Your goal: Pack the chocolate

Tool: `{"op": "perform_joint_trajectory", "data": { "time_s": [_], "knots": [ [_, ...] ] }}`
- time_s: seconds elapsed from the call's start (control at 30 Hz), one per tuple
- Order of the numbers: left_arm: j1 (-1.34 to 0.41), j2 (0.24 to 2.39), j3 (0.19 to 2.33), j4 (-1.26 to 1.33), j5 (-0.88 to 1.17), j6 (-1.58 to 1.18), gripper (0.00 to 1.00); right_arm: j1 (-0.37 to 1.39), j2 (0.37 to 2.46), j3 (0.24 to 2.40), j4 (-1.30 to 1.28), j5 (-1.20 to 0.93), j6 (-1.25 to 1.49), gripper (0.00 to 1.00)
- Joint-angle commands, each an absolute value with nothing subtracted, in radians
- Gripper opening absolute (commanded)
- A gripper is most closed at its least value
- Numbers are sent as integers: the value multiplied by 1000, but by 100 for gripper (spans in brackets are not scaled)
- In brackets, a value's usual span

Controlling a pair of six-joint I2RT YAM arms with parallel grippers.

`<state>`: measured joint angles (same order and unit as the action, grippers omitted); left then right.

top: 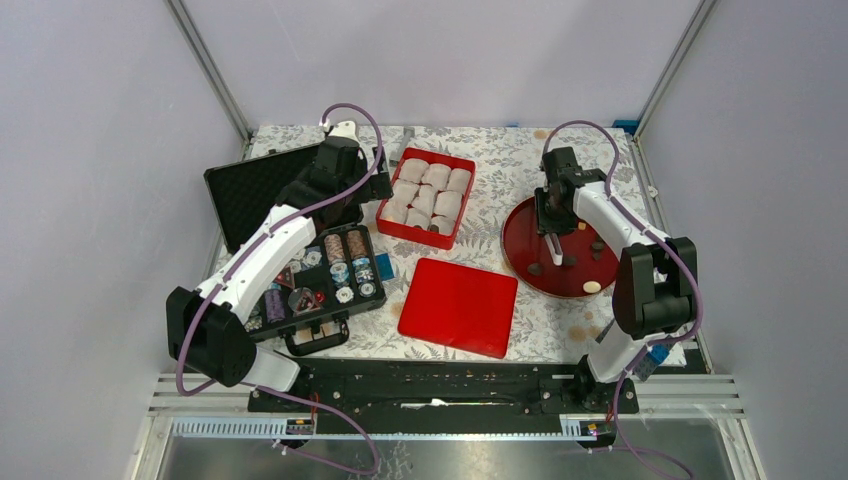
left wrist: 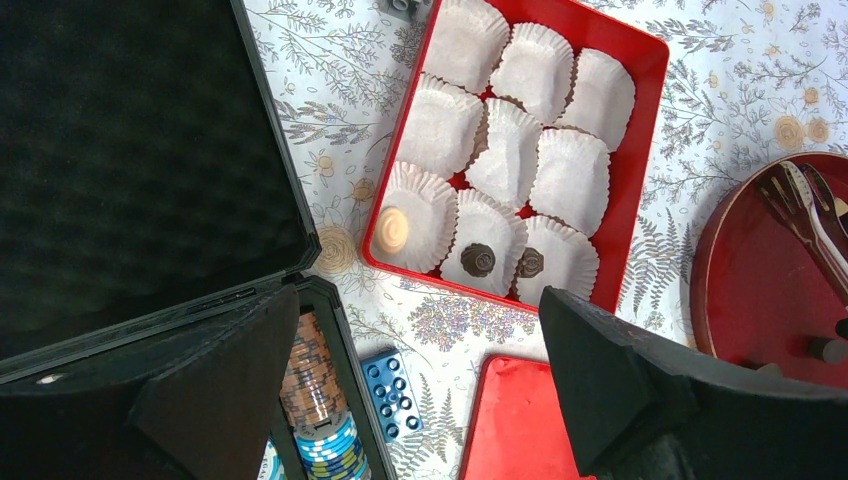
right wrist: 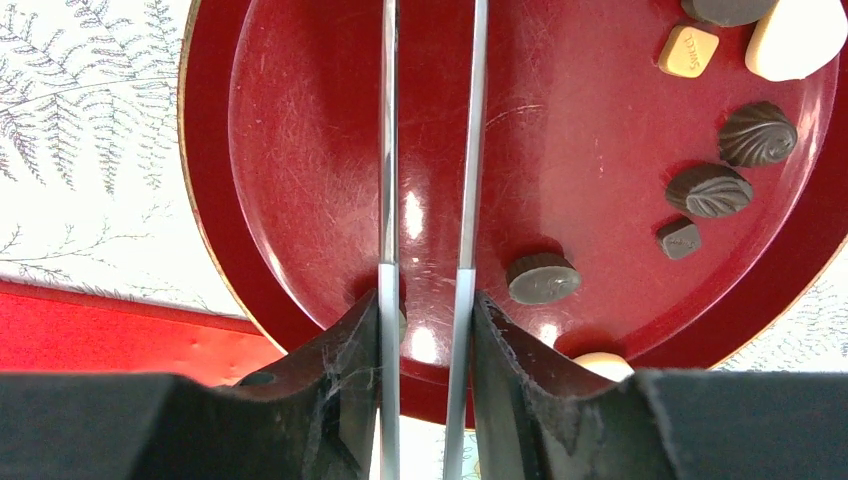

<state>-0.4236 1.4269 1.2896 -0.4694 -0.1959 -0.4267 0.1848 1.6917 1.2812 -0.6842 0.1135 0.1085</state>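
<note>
Chocolate (top: 535,268), top view: several loose pieces on the round red plate (top: 518,235), right side. The red box (top: 442,154) of white paper cups (top: 425,200) sits mid-table. Its red lid (top: 458,305) lies flat in front, so the box is open for loading. The right gripper (top: 552,205) is over the plate, with tongs (top: 553,245) pointing down among the pieces. The left gripper (top: 385,185) hangs at the box's left edge, past the open black case (top: 250,190). My guess is that's a standby spot giving its camera a look at the cups.

Left wrist: three pieces sit in the near row of cups, one pale tan (left wrist: 393,228) and two dark (left wrist: 478,259). The other six cups look empty. Left fingers (left wrist: 215,390) are spread wide with nothing between them.

Right wrist: the fingers (right wrist: 340,370) are clamped on the two tong blades, pinching them close but with a gap left. The tips run off the top of frame, so I can't tell if they carry a piece. A round dark piece (right wrist: 541,279) lies just right of the blades, and leaf and shell shapes are further right. The tongs are presumably there because the pieces are too small for the bare fingers and the pleated cups crush easily.

Judgement: about a third packed, and the next pick is from the plate.
</note>
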Motion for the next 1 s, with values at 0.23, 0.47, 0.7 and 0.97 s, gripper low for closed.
{"op": "perform_joint_trajectory", "data": {
  "time_s": [0.23, 0.47, 0.7, 0.97],
  "knots": [
    [-419, 1401, 1305, -426, -218, -425, 99, 179, 1622, 1320, -726, 81, 132, 28],
    [-419, 1402, 1307, -419, -239, -422, 99, 180, 1548, 1344, -815, 63, 133, 27],
    [-419, 1388, 1299, -417, -281, -448, 99, 189, 1536, 1524, -921, -22, 133, 27],
    [-418, 1357, 1289, -440, -330, -467, 99, 399, 1656, 1800, -980, -20, 165, 28]
  ]
}}
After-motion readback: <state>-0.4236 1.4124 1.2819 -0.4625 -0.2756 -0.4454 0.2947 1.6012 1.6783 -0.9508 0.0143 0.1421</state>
